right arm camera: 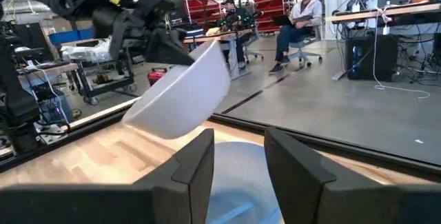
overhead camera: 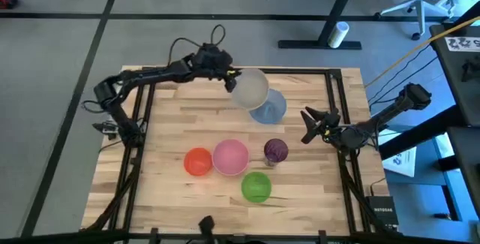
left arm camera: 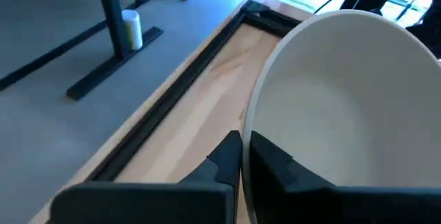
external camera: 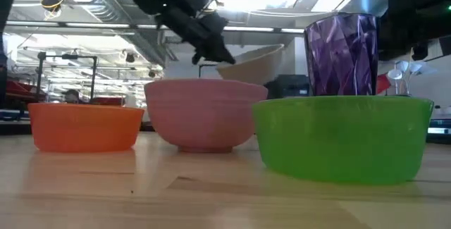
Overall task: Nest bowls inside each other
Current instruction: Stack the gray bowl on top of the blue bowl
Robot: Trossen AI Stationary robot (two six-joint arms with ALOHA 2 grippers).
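Note:
My left gripper (overhead camera: 231,81) is shut on a grey bowl (overhead camera: 251,88), held tilted in the air at the far middle of the table. The bowl partly overlaps a pale blue bowl (overhead camera: 271,109) standing on the table below it. My right gripper (overhead camera: 307,125) is open, to the right of the blue bowl (right arm camera: 234,182), fingers pointing toward it. Nearer the front stand an orange-red bowl (overhead camera: 198,161), a pink bowl (overhead camera: 230,157), a purple cup (overhead camera: 276,151) and a green bowl (overhead camera: 256,186), each on its base. My left gripper pinches the grey bowl's rim (left arm camera: 249,156) on the side toward the table's left, one finger inside the bowl and one outside its wall. The fingers come slanting down from the far left. The bowl (right arm camera: 182,93) is lifted clear and tilted, above the blue bowl.
A black frame (overhead camera: 334,94) runs around the wooden tabletop. The three front bowls and the cup stand close together; bare wood lies left of the orange-red bowl and between the two groups. People sit in the room beyond the table (right arm camera: 296,17).

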